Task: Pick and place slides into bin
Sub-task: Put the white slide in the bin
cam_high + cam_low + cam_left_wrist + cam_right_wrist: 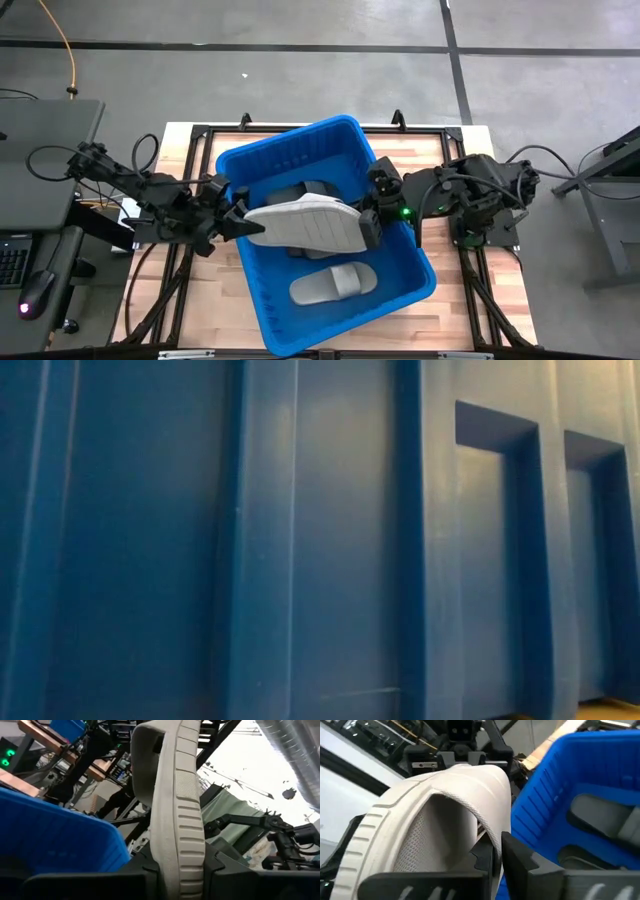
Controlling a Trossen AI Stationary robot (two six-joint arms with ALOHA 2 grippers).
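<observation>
Surface: wooden table (190,300) on a grey floor, blue bin (410,250) sitting skewed on it.
Bin: deep, bright blue, ribbed walls, rolled rim; its wall fills the low view.
Held slide (305,225): pale grey-white, ribbed sole edge, broad strap, held sole-up above the bin's middle, spanning from the bin's left rim toward its right wall.
Left gripper (240,222): at the bin's left rim, fingers closed on one end of the held slide.
Right gripper (368,225): inside the bin's right wall, fingers pinched on the held slide's strap end.
Bin contents: grey slide (333,284) near the front wall; black slide (300,192) toward the back, partly hidden.
Clearance: open bin floor between the grey slide and the black slide.
</observation>
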